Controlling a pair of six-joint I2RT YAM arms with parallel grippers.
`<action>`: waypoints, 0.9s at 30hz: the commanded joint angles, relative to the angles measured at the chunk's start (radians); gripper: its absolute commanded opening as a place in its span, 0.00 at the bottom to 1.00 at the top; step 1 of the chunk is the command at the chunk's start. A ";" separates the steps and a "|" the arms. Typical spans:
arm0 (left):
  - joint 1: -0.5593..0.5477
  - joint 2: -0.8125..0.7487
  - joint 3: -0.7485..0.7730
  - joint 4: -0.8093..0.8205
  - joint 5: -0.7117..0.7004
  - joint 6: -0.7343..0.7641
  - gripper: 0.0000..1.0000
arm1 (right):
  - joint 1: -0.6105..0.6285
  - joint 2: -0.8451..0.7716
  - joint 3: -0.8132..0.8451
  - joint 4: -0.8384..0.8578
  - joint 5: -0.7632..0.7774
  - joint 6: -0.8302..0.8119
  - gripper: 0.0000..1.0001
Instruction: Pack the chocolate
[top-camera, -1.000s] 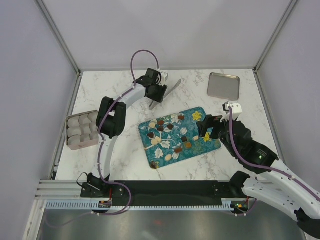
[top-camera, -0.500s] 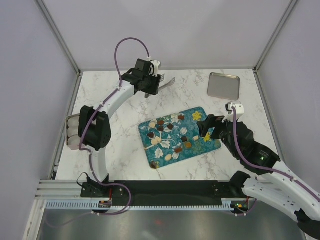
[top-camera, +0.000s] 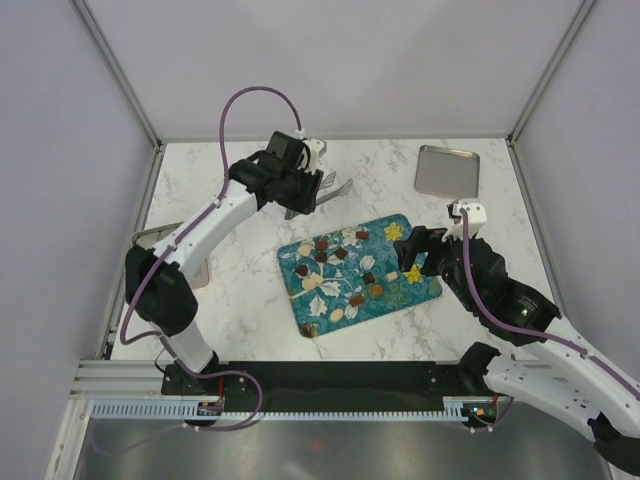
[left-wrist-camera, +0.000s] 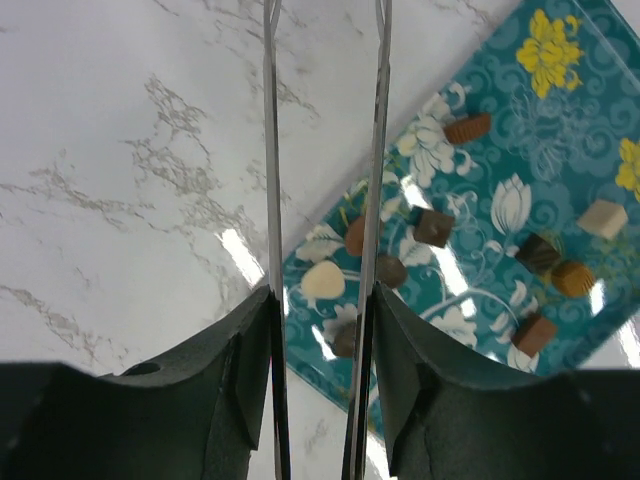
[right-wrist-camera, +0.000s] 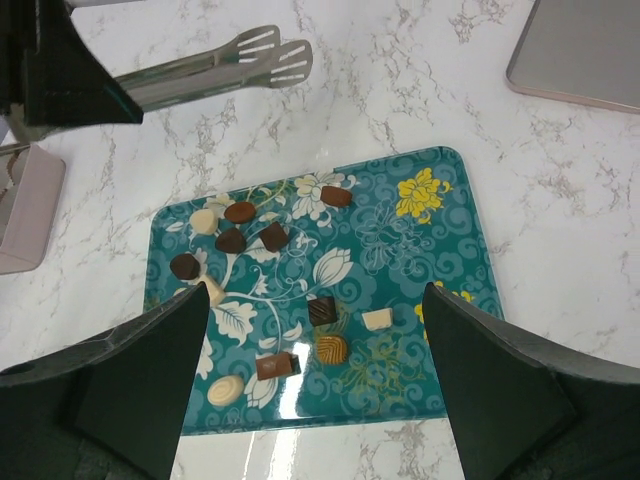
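Several pieces of chocolate (top-camera: 340, 254), dark brown, caramel and cream, lie scattered on a teal flowered tray (top-camera: 424, 291) in the middle of the table. My left gripper (top-camera: 303, 187) hangs over the marble just behind the tray's far left edge. It is shut on metal tongs (top-camera: 335, 187), whose two blades (left-wrist-camera: 270, 150) run between its jaws and point to the right. The tongs' tips (right-wrist-camera: 270, 52) stand close together with nothing in them. My right gripper (top-camera: 415, 256) hovers open above the tray's right part, over the yellow flowers, with nothing between its fingers.
A box of white paper cups (top-camera: 148, 238) sits at the table's left edge, mostly covered by my left arm; its pink corner (right-wrist-camera: 22, 205) shows in the right wrist view. A small steel tray (top-camera: 447, 170) lies at the back right.
My left arm's elbow has swung out to the left over the cup box. The tongs' blades have been squeezed closer together. My right arm has barely moved.
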 joint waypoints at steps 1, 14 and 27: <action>-0.105 -0.147 -0.071 -0.057 -0.028 -0.031 0.49 | 0.003 -0.009 0.058 -0.020 0.038 -0.027 0.96; -0.407 -0.280 -0.262 -0.074 -0.022 -0.096 0.49 | 0.003 -0.074 0.125 -0.108 0.202 0.003 0.95; -0.519 -0.218 -0.282 -0.074 -0.022 -0.096 0.49 | 0.003 -0.155 0.141 -0.187 0.220 0.062 0.94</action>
